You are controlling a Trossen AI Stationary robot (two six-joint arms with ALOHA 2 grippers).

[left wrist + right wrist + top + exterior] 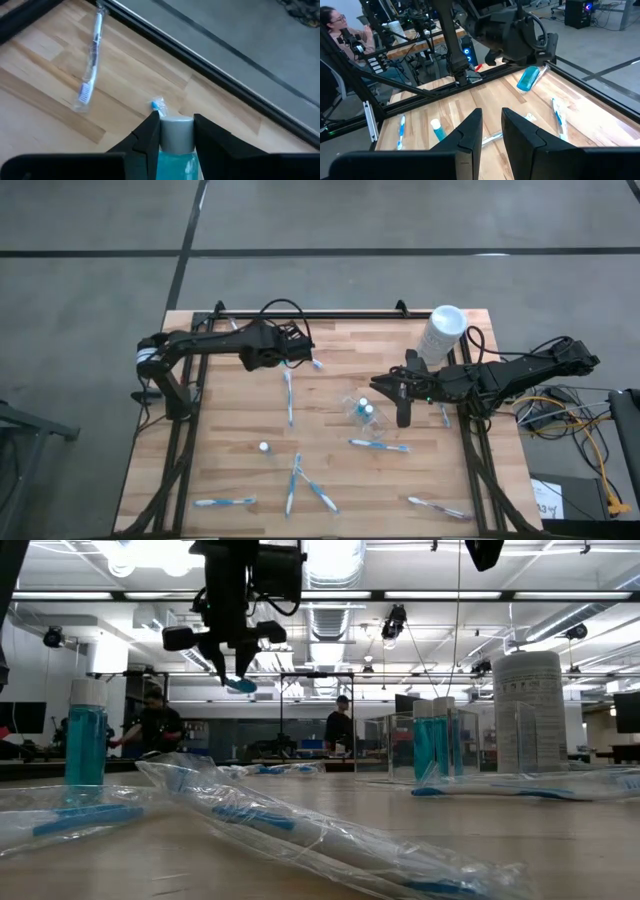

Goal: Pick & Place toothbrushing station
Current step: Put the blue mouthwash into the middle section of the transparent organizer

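One blue tube (176, 150) clamped in left gripper (175, 131), cap forward

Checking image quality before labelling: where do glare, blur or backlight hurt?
Low view: ceiling lights blow out, the wrapped toothbrush nearest the lens is soft, its wrap glinting. Left wrist view: the tube in the left hand is blurred. High view: evenly lit, small things tiny.

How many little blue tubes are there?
4 tubes: one held in the left gripper, one standing alone on the table, two inside the clear box. Others could be hidden.
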